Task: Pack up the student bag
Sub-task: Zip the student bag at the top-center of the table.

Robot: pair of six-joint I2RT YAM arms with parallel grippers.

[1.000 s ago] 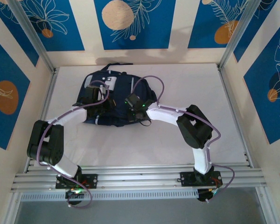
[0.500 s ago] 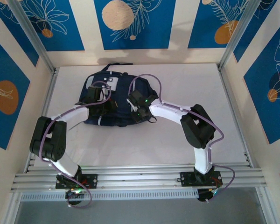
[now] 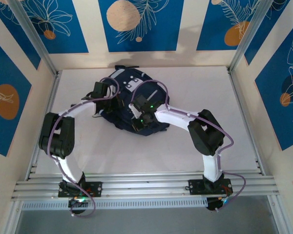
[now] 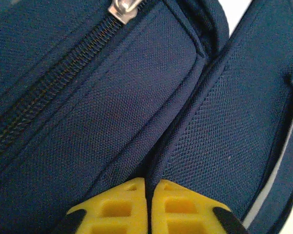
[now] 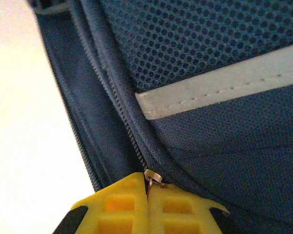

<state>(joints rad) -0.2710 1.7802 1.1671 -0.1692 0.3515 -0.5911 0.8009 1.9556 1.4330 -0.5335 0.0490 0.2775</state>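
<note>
Tbl [image 3: 200,92] | L jaws nip student bag [image 3: 129,78] | R jaws nip zip-pull [image 5: 152,178]

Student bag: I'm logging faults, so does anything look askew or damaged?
No damage shows. The student bag lies skewed on the table, bunched between the left gripper, shut on a fabric fold, and the right gripper, pinching a zipper pull.

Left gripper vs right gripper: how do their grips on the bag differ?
Left gripper pinches a plain fabric seam of the bag; right gripper pinches a metal zipper pull. Left gripper sits clear of the nearby zipper; right gripper sits right on a zipper track, below a pale stripe. Both are shut, yellow fingers together.
</note>
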